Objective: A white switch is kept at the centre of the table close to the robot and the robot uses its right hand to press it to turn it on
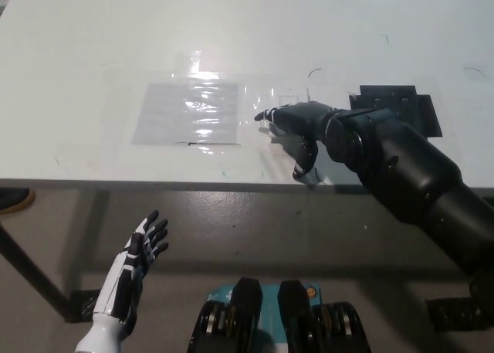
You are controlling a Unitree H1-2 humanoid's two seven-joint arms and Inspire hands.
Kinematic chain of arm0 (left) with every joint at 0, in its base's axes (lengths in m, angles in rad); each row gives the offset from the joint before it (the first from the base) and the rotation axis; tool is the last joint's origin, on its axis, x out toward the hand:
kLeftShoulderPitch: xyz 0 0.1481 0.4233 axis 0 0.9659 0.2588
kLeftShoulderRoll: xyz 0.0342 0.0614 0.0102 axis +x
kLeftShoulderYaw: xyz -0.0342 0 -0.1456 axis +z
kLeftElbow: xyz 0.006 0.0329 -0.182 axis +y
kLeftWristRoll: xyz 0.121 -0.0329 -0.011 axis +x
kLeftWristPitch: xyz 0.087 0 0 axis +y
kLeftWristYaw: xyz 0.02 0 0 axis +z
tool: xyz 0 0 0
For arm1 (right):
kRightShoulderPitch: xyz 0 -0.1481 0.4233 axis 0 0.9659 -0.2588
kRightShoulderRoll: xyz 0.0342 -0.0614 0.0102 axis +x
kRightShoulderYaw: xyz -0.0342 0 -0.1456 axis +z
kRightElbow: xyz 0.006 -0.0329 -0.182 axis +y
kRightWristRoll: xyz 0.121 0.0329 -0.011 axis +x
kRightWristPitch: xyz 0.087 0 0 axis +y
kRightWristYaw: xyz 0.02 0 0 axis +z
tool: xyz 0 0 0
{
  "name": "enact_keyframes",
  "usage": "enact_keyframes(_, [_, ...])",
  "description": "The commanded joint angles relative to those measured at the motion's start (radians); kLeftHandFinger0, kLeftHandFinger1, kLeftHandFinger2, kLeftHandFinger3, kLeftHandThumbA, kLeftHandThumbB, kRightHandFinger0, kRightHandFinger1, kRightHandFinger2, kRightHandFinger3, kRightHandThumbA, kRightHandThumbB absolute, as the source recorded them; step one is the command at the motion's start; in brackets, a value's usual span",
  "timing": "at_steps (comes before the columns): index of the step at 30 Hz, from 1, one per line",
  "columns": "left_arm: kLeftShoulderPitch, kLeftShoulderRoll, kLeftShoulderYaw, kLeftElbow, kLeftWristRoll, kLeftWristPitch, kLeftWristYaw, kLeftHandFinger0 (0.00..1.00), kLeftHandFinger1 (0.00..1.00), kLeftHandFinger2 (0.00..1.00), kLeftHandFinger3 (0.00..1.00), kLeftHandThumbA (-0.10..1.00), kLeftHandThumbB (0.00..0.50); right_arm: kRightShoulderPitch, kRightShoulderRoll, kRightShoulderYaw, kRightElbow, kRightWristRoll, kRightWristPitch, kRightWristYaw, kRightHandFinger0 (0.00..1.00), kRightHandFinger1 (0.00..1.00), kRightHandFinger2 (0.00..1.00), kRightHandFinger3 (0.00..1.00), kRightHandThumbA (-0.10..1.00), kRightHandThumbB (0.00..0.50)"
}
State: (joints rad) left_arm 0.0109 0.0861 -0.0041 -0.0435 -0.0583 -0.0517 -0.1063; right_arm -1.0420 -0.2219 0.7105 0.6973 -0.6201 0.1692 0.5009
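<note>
The white switch [288,101] shows only as a faint pale square on the white table [93,44]; most of it is hidden by my black right hand [297,125]. That hand lies low over the spot, one finger stretched out to the left, the other fingers hanging toward the table's front edge, holding nothing. I cannot tell whether it touches the switch. My white left hand [131,268] rests below the table at the lower left, fingers spread.
A glossy grey sheet [185,112] is taped flat to the table left of the right hand. A black flat plate [397,106] lies behind the right forearm. The table's front edge [154,183] runs across the picture, with floor below.
</note>
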Motion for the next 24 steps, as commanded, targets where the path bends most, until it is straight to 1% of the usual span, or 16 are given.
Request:
enact_keyframes(1, [-0.022,0.004,0.001,-0.026,-0.013,-0.037,-0.01,1.0,1.0,1.0,1.0,1.0,0.029,0.045,-0.032,-0.019,-0.004,-0.003,0.004,0.026,1.0,1.0,1.0,1.0,1.0,0.265])
enact_keyframes(2, [-0.023,0.005,0.001,-0.025,-0.009,-0.038,-0.009,1.0,1.0,1.0,1.0,1.0,0.032,0.054,-0.035,-0.026,-0.014,0.0,0.005,0.027,1.0,1.0,1.0,1.0,1.0,0.265])
enact_keyframes(3, [-0.022,0.006,-0.001,-0.028,-0.006,-0.034,-0.009,1.0,1.0,1.0,1.0,1.0,0.037,0.057,-0.035,-0.029,-0.018,-0.001,0.004,0.028,1.0,1.0,1.0,1.0,1.0,0.284])
enact_keyframes(4, [-0.027,0.006,0.0,-0.028,-0.007,-0.031,-0.008,1.0,1.0,1.0,1.0,1.0,0.034,0.068,-0.047,-0.034,-0.043,0.0,-0.001,0.034,1.0,1.0,1.0,1.0,1.0,0.264])
enact_keyframes(5, [-0.027,0.006,-0.001,-0.029,-0.004,-0.03,-0.007,1.0,1.0,1.0,1.0,1.0,0.027,0.075,-0.054,-0.035,-0.062,-0.001,0.002,0.043,1.0,1.0,1.0,1.0,1.0,0.261])
enact_keyframes(7, [-0.026,0.009,0.0,-0.029,-0.001,-0.031,-0.007,1.0,1.0,1.0,1.0,1.0,0.028,0.088,-0.065,-0.039,-0.108,-0.002,0.017,0.063,1.0,1.0,1.0,1.0,1.0,0.255])
enact_keyframes(9, [-0.023,0.008,0.001,-0.028,-0.004,-0.031,-0.007,1.0,1.0,1.0,1.0,1.0,0.027,0.104,-0.082,-0.041,-0.162,0.002,0.036,0.092,1.0,1.0,1.0,1.0,1.0,0.256])
enact_keyframes(13, [-0.016,0.007,-0.002,-0.013,-0.01,-0.045,-0.013,1.0,1.0,1.0,1.0,1.0,0.041,0.134,-0.112,-0.046,-0.241,0.006,0.058,0.129,1.0,1.0,1.0,1.0,1.0,0.257])
enact_keyframes(16, [-0.014,0.003,-0.001,-0.017,-0.015,-0.042,-0.012,1.0,1.0,1.0,1.0,1.0,0.037,0.143,-0.126,-0.044,-0.281,-0.001,0.086,0.158,1.0,1.0,1.0,1.0,1.0,0.254])
enact_keyframes(17, [-0.015,0.002,-0.001,-0.018,-0.019,-0.041,-0.014,1.0,1.0,1.0,1.0,1.0,0.033,0.145,-0.13,-0.045,-0.289,0.0,0.088,0.161,1.0,1.0,1.0,1.0,1.0,0.255])
enact_keyframes(20, [-0.013,0.002,0.0,-0.018,-0.016,-0.038,-0.01,1.0,1.0,1.0,1.0,1.0,0.047,0.148,-0.139,-0.046,-0.316,0.001,0.093,0.177,1.0,1.0,1.0,1.0,1.0,0.262])
enact_keyframes(21, [-0.013,0.002,0.0,-0.02,-0.016,-0.038,-0.01,1.0,1.0,1.0,1.0,1.0,0.044,0.141,-0.146,-0.048,-0.329,0.002,0.083,0.178,1.0,1.0,1.0,1.0,1.0,0.252])
enact_keyframes(22, [-0.013,0.003,-0.002,-0.019,-0.011,-0.039,-0.01,1.0,1.0,1.0,1.0,1.0,0.044,0.129,-0.151,-0.066,-0.348,0.015,0.09,0.181,1.0,1.0,1.0,1.0,1.0,0.256])
enact_keyframes(24, [-0.015,0.003,-0.001,-0.021,-0.007,-0.039,-0.006,1.0,1.0,1.0,1.0,1.0,0.051,0.106,-0.158,-0.108,-0.377,0.045,0.09,0.177,1.0,1.0,1.0,1.0,1.0,0.247])
